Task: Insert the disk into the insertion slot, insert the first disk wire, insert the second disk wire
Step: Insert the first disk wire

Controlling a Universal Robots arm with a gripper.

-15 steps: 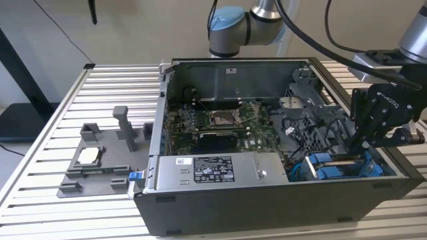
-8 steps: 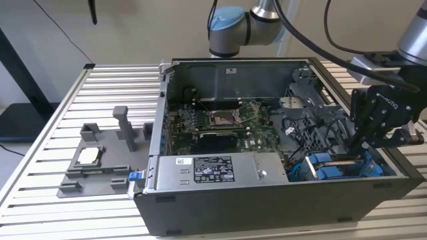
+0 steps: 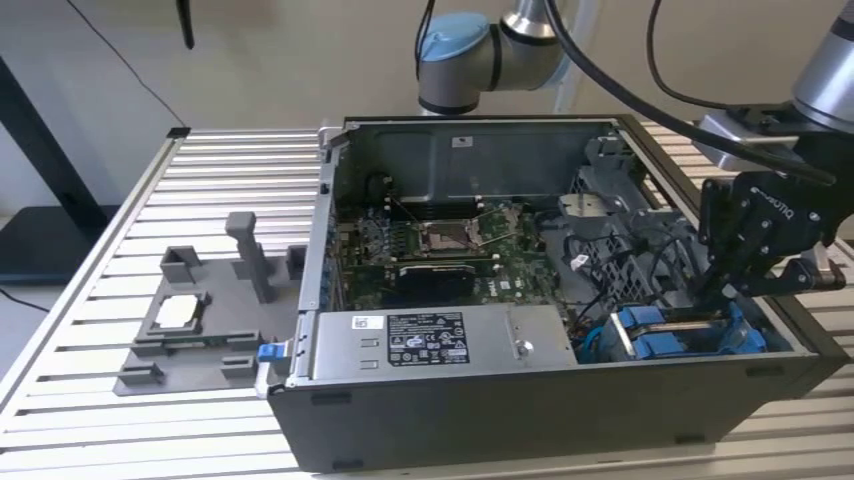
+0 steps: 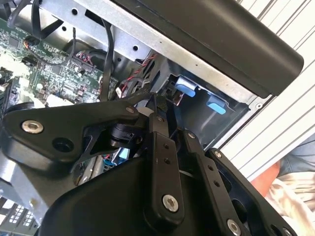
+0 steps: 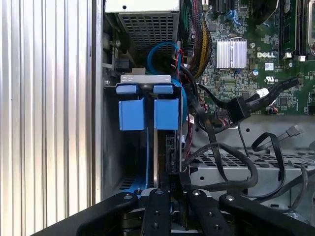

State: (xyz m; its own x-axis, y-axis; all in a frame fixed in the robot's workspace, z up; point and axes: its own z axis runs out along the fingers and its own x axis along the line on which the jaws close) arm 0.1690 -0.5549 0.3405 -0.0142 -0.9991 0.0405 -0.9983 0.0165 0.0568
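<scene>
The disk (image 5: 155, 152) stands on edge inside the insertion slot (image 5: 111, 157), a dark grey bay in the open case's near right corner in the exterior view. Its blue carrier tabs (image 5: 147, 112) stick out at the bay's mouth, and the blue carrier (image 3: 683, 335) also shows in the exterior view. My black gripper (image 3: 710, 296) reaches down into this bay. In the first wrist view the gripper (image 5: 171, 181) has its fingers drawn together on a black wire connector (image 5: 171, 155) lying against the disk's side. In the second wrist view the fingertips (image 4: 156, 109) meet just before the bay's blue tabs (image 4: 216, 105).
Loose black cables (image 5: 236, 162) loop over the grey cage beside the bay. The motherboard (image 3: 441, 240) fills the case's middle. A silver box with a white sticker (image 3: 427, 340) lies at the front. A grey fixture (image 3: 200, 320) sits on the slatted table (image 3: 134, 200). A person's clothing (image 4: 295, 182) shows nearby.
</scene>
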